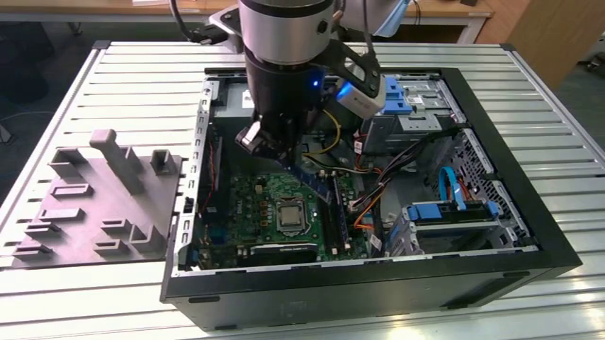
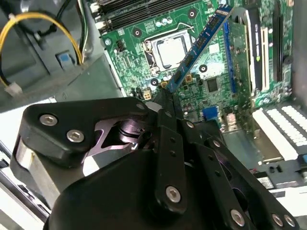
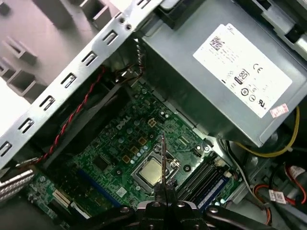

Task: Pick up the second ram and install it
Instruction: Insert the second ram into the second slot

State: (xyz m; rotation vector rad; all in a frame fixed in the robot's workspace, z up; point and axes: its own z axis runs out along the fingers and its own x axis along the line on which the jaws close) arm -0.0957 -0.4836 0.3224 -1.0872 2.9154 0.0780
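Note:
The second ram (image 1: 313, 184) is a thin dark blue strip, held slanted above the green motherboard (image 1: 255, 205) inside the open computer case (image 1: 378, 283). My gripper (image 1: 280, 160) is shut on one end of it, and the free end points down toward the long black memory slots (image 1: 338, 216). In the second wrist view the second ram (image 2: 199, 45) sticks out from my gripper (image 2: 166, 97) over the processor socket (image 2: 169, 49). In the first wrist view the second ram (image 3: 163, 158) shows edge-on as a thin line above my gripper (image 3: 164, 188), beside the memory slots (image 3: 204, 178).
A grey power supply (image 3: 225, 81) fills the case's far corner, with yellow cables (image 2: 43, 21) next to it. Blue drive brackets (image 1: 454, 212) and loose cables sit at the exterior view's right. A grey fixture (image 1: 95, 198) with upright posts stands on the table at the exterior view's left.

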